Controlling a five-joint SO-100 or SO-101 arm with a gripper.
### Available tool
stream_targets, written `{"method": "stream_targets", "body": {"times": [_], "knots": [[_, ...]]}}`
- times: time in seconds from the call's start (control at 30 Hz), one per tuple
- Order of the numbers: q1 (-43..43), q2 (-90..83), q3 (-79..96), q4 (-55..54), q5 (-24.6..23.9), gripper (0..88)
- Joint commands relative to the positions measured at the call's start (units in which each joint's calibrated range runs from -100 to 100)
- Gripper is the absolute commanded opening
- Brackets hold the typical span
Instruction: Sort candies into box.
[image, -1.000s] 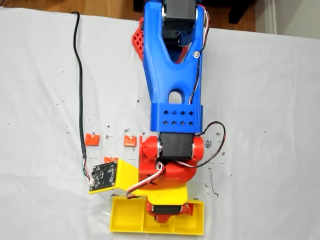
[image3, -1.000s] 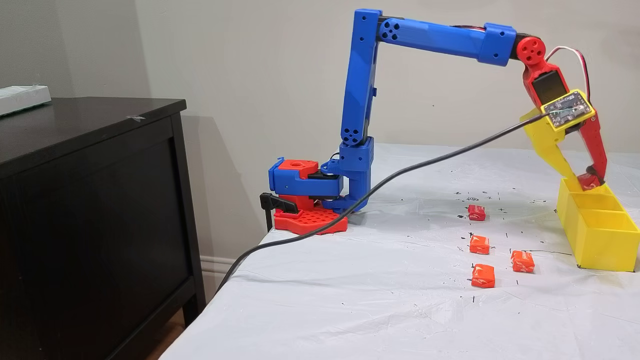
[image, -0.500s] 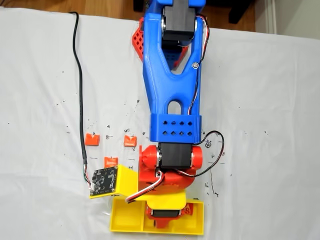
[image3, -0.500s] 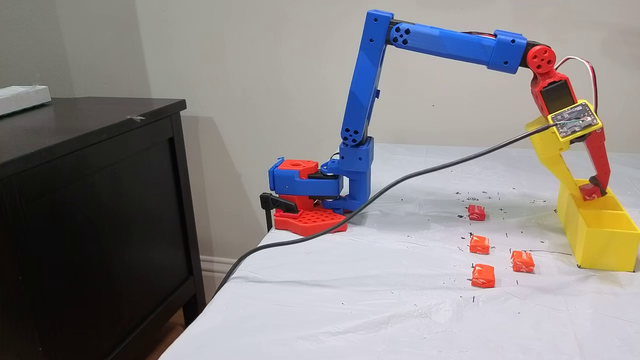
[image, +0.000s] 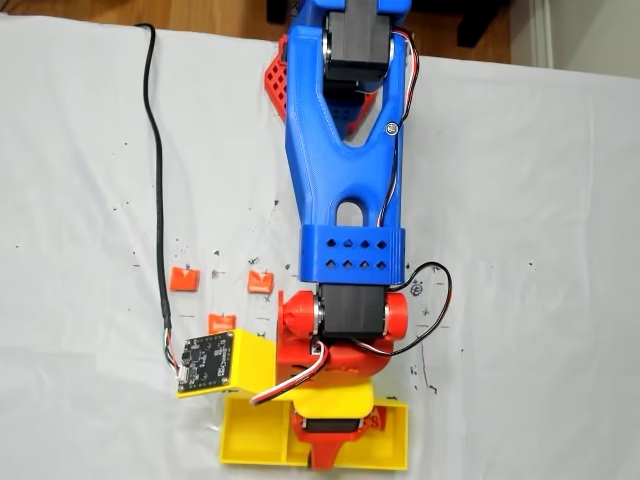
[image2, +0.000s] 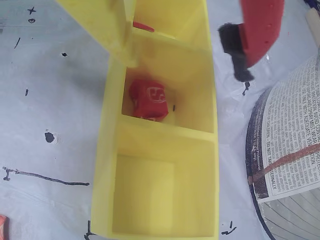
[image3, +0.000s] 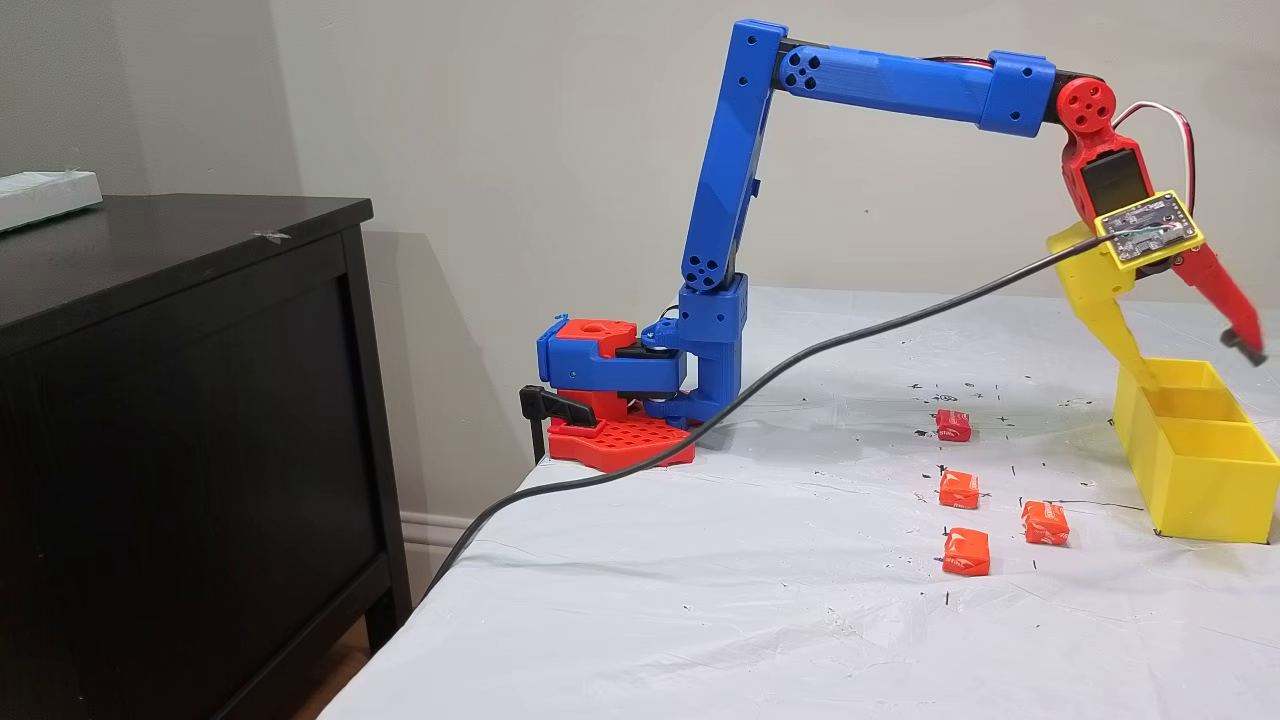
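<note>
The yellow box lies at the right end of the table, its three compartments in a row. My gripper hangs over it, open, the red finger swung outward and the yellow finger pointing down into the box. In the wrist view my gripper holds nothing. Below it one red candy lies loose in the middle compartment of the box. A sliver of another candy shows in the far compartment. Several orange-red candies lie on the cloth left of the box.
A black cable runs from the wrist camera board across the table and off its left edge. The arm's base is clamped at the table's back left. A round printed-paper object sits right beside the box. A dark cabinet stands left of the table.
The gripper has opened, its red finger swinging out. The red candy it held has dropped into the box's middle compartment.
</note>
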Motion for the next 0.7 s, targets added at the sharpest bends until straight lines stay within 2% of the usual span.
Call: {"method": "stream_targets", "body": {"times": [0.0,0.2,0.43,0.67], "knots": [[-0.23,-9.99,1.02,-0.09,1.03,2.7],[-0.87,-14.91,3.57,5.23,2.88,0.2],[-3.4,-23.39,18.5,8.18,7.28,0.2],[-3.22,-27.88,26.15,10.06,6.79,0.2]]}}
